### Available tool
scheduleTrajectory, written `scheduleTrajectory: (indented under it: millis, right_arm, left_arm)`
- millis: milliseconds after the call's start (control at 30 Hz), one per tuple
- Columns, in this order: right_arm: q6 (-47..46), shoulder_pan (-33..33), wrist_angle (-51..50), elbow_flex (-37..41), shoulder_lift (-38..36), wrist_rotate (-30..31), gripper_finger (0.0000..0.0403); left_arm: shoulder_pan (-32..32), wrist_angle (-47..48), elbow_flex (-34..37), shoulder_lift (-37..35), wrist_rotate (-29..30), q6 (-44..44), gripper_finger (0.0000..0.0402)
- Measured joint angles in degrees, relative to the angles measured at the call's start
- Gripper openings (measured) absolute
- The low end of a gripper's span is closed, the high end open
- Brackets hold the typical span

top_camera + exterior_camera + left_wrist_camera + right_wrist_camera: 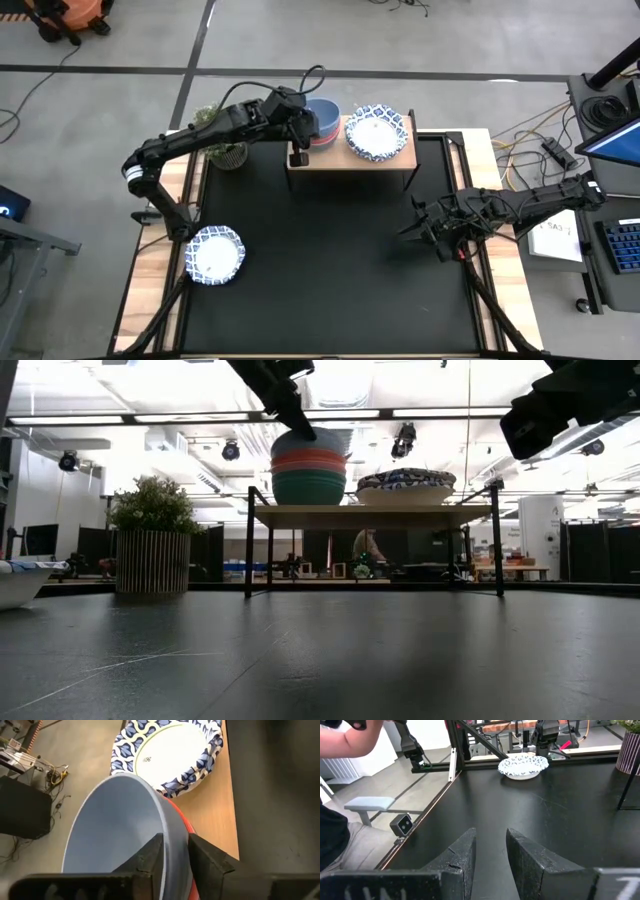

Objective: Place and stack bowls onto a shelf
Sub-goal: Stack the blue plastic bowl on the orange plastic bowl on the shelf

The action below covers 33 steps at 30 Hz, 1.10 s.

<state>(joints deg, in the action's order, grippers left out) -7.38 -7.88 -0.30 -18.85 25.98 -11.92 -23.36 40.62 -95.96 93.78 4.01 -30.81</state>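
The shelf (350,160) stands at the table's far middle. On its left end is a stack of plain bowls (308,475), green lowest, then red and pink, with a blue bowl (115,825) on top. White bowls with blue-patterned rims (377,132) sit on its right end. My left gripper (300,128) is shut on the blue bowl. Another patterned bowl (213,254) rests on the table at the near left. My right gripper (425,230) is open and empty over the table's right side. My left gripper holds the blue bowl by its rim (172,842), on the side toward the table's near edge. One finger (150,855) is inside the bowl and one (205,857) outside. The fingers slant down from above. The bowl sits on the red bowl (184,822) atop the stack.
A potted plant (228,152) stands at the far left beside the shelf, and also shows in the low view (152,545). A person's arm (345,735) shows beyond the table in the right wrist view. The black mat (330,280) lies between the shelf and the near edge.
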Motion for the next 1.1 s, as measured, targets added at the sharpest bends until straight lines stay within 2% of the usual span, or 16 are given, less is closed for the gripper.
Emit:
scheduleTrajectory:
  millis: [233,367,433,533,700,1100]
  right_arm:
    - [-0.07,0.0,0.0,0.0,0.0,0.0,0.0098]
    - [-0.04,0.01,0.0,0.0,0.0,-0.02,0.0098]
    - [-0.04,0.0,0.0,0.0,0.0,-0.02,0.0098]
    - [-0.04,0.02,0.0,0.0,0.0,-0.02,0.0098]
    - [-0.09,0.0,-0.04,0.0,0.05,-0.04,0.0098]
    - [-1.03,0.0,-0.3,0.0,0.09,-0.06,0.0098]
  left_arm:
    - [0.7,3.38,-6.94,-0.28,-0.9,1.66,0.0096]
    - [0.67,1.66,-9.18,-0.28,-7.08,3.02,0.0097]
    - [0.59,-0.73,-8.64,-0.28,-8.24,4.13,0.0095]
    - [0.31,-0.72,-6.72,-0.28,-6.9,4.31,0.0088]
    - [-1.15,2.5,-2.9,-1.04,0.92,3.91,0.0075]
    - [-5.26,1.9,1.17,-2.45,1.05,6.03,0.0061]
